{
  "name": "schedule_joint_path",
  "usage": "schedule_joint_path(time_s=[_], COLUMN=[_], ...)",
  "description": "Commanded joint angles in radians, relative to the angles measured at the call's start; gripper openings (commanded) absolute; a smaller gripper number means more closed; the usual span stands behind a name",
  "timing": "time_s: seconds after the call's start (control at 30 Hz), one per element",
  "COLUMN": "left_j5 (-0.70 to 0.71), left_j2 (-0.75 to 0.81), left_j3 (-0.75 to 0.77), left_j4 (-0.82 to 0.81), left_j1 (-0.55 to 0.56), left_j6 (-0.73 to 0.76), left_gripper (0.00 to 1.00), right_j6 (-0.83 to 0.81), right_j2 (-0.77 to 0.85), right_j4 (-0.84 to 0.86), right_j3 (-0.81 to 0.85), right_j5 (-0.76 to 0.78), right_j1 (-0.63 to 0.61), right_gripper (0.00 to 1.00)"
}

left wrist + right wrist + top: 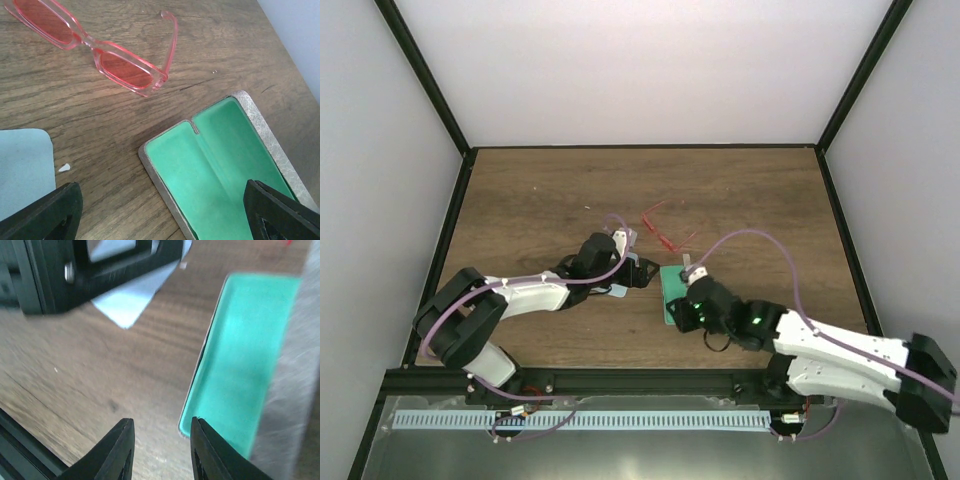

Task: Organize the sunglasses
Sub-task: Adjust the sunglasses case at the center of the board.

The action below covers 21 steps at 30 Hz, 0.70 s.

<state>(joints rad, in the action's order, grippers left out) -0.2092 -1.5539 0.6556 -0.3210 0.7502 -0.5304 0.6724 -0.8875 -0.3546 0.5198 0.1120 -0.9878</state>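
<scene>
Top view: sunglasses (665, 235) lie flat on the table (540, 190), just beyond the open green-lined case (669, 300). Left wrist: left gripper (162, 192) spread wide, empty, above the case; blue cloth (22, 170) beside one finger. Right wrist: right gripper (161, 427) narrowly parted, case corner in the gap, nothing clamped.

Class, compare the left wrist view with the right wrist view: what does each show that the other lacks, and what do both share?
Only the left wrist view clearly shows the red sunglasses, lying unfolded on the table. Only the right wrist view shows the left arm's black housing over the cloth. Both show the green-lined case, the pale blue cloth and the wooden table.
</scene>
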Motion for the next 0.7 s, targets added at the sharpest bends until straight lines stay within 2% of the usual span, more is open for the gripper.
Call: schedule_joint_path(time_s=[0.0,0.13,0.27,0.4,0.57,0.67], left_j5=[0.034,0.132,0.129,0.112,0.102,0.104], left_j2=[-0.013,0.025,0.054,0.051,0.041,0.045], left_j3=[0.031,0.028,0.005,0.001,0.006,0.005], left_j4=[0.017,0.077,0.083,0.082,0.082,0.083], left_j1=[-0.005,-0.017,-0.059,-0.071,-0.071,-0.070], left_j6=[0.014,-0.004,-0.030,-0.034,-0.037,-0.035], left_gripper=[0.89,0.87,0.87,0.87,0.88,0.88], right_j6=[0.100,0.111,0.098,0.090,0.083,0.102], right_j2=[-0.138,-0.298,-0.401,-0.447,-0.493,-0.529], right_j4=[-0.068,-0.024,0.025,0.058,0.086,0.061], right_j3=[0.075,0.090,0.117,0.143,0.165,0.195], right_j5=[0.213,0.237,0.232,0.222,0.212,0.256], right_j1=[-0.135,-0.146,-0.147,-0.148,-0.160,-0.192], right_gripper=[0.32,0.30,0.25,0.18,0.17,0.17])
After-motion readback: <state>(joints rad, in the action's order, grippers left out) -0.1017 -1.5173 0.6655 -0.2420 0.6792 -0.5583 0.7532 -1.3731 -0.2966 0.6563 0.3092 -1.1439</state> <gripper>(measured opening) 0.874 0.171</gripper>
